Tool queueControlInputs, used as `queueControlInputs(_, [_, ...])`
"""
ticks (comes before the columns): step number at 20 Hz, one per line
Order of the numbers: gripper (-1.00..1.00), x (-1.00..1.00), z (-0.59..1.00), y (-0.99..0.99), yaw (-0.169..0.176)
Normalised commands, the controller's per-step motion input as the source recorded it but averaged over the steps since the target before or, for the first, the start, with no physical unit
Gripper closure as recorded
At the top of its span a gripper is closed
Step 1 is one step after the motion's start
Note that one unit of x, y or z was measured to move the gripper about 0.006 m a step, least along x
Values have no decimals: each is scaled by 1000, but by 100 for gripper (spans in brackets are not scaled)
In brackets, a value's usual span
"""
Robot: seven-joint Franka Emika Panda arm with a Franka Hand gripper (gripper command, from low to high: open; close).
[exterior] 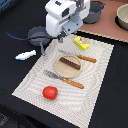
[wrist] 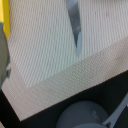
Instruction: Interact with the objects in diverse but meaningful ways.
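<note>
A black counter (exterior: 15, 30) carries a pale woven placemat (exterior: 35, 82). The white arm (exterior: 62, 15) hangs over the mat's far left corner, its gripper (exterior: 61, 36) low above the mat edge; the fingers are partly open. Just left of it sits the grey frying pan (exterior: 37, 35). The grey pot (exterior: 94, 11) stands at the far edge behind the arm. The round tan plate (exterior: 67, 66) at mid-mat holds the brown sausage (exterior: 70, 63), flanked by a knife (exterior: 80, 57) and fork (exterior: 62, 79). The yellow packet (exterior: 81, 42) lies far right on the mat, the white fish-like piece (exterior: 25, 55) left on the counter, the red tomato (exterior: 49, 92) near.
</note>
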Motion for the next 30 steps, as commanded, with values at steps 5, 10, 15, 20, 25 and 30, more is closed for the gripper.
queueControlInputs(5, [-100, 303, -109, -270, 151])
queueControlInputs(10, [-100, 238, -7, -566, 73])
queueControlInputs(15, [-100, 487, -3, -513, -6])
queueControlInputs(20, [-100, 438, -258, -89, -3])
queueControlInputs(25, [-100, 137, -362, -56, 0])
queueControlInputs(30, [-100, 41, -381, -121, 0])
